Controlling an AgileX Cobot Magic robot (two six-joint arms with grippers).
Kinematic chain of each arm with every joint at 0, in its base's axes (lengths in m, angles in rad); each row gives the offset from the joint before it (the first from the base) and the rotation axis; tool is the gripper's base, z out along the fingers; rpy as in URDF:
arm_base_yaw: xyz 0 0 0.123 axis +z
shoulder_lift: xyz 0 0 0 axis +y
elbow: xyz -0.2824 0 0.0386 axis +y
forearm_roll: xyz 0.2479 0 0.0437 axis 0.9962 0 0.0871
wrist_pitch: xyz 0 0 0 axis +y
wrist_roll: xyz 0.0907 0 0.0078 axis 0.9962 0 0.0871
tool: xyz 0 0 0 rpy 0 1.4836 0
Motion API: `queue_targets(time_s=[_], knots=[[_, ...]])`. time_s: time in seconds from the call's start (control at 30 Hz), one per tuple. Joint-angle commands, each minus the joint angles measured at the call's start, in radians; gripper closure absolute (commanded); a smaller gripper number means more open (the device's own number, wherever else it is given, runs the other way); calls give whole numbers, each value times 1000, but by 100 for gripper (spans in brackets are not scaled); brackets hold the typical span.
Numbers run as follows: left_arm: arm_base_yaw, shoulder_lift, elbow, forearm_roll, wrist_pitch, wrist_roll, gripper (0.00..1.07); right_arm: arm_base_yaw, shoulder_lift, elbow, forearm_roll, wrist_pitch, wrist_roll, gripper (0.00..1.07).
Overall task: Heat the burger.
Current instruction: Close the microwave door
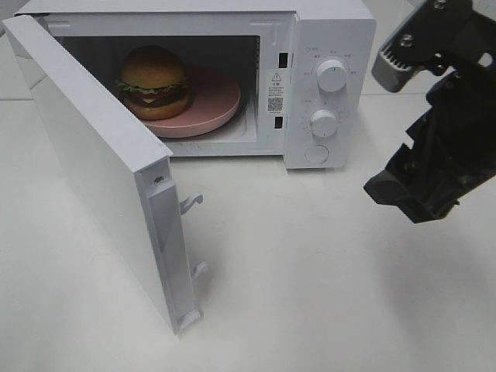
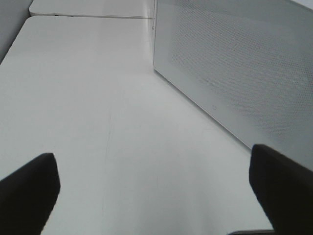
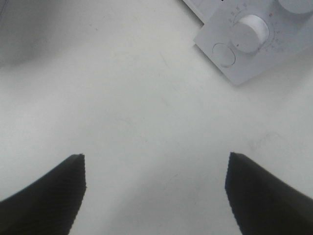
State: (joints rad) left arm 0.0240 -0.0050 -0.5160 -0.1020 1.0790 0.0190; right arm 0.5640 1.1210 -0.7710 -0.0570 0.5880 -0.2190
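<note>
Burger (image 1: 153,77) inside microwave (image 1: 333,31) cavity, on pink plate (image 1: 217,105), toward cavity's door-hinge side. Microwave door (image 1: 93,170) swung wide open. My left end effector (image 2: 151,156): fingers spread wide, nothing held, low over tabletop (image 1: 310,263), beside door's outer face. My right end effector (image 3: 155,159): fingers wide apart, empty, above tabletop in front of microwave's control panel. From there, lower knob (image 3: 250,33) of 2 and round button (image 3: 224,54) in sight.
</note>
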Motion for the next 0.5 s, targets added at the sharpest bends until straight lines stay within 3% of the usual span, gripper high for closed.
queue_targets(time_s=[0.03, 0.5], knots=[[2, -16, 0, -5, -8, -1, 9, -6, -66, 10, -11, 89, 51, 31], [2, -16, 0, -5, -8, -1, 9, -6, -399, 10, -60, 368, 167, 31]])
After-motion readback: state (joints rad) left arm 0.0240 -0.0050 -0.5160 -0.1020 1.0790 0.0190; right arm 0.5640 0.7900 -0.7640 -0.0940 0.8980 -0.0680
